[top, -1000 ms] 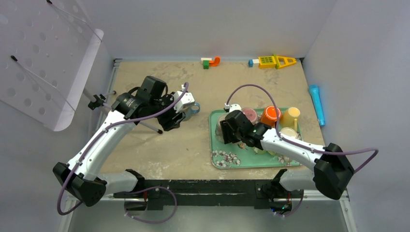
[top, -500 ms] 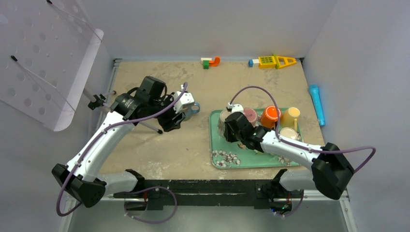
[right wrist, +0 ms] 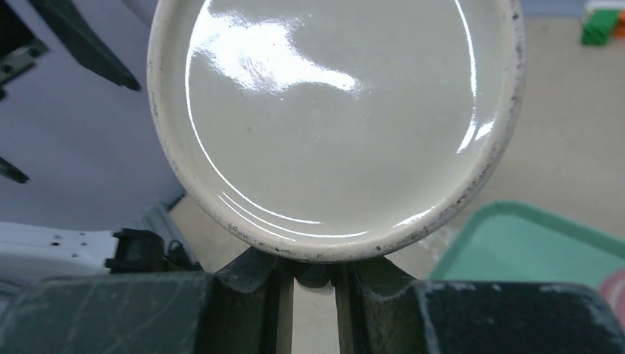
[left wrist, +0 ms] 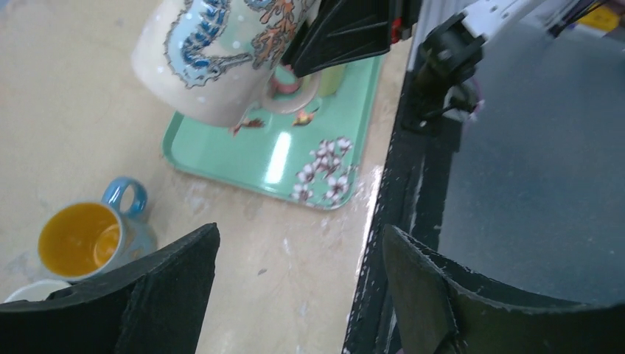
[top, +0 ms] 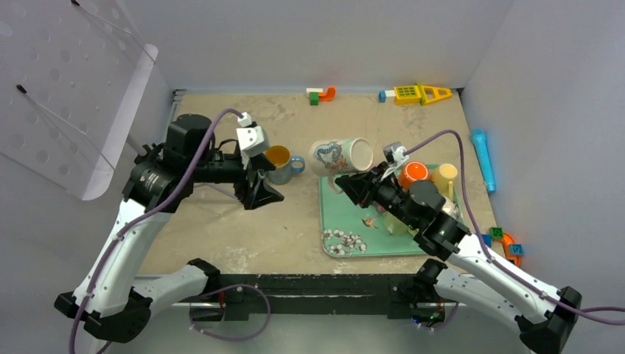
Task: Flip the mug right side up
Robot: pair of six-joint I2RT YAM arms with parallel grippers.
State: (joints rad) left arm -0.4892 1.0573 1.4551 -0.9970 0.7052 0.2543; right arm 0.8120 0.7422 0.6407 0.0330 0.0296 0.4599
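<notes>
Sandy tabletop (top: pixel 221 221), white walls all round, and the mug (top: pixel 340 156) is up in the air! It's the cream one with the seahorse print. It hangs on its side near the middle of the tabletop, above the 10 o'clock corner of the green tray (top: pixel 340 221). The right fingers (right wrist: pixel 243 295) are pressed almost together under it, pinching what looks like the handle. The mug body hides the contact itself, so I can't be certain. The wrist view is filled with a flat glazed disc, the base by my reading. That would put the mouth at 9 o'clock.

So roughly halfway, I'd say. The mug is off the tray and tipped to horizontal, but it isn't upright yet. What remains is a further quarter-turn to bring the mouth up, then a clean set-down and release.

Out at the mug's 9 o'clock, a blue mug (top: pixel 280 164) with a yellow inside stands upright on the tabletop. Beside it hover the left fingers (left wrist: pixel 162 295), spread wide and holding nothing. At 3 o'clock, an orange cup (top: pixel 413 173) and a yellow cup (top: pixel 444 177) sit on the tray.
</notes>
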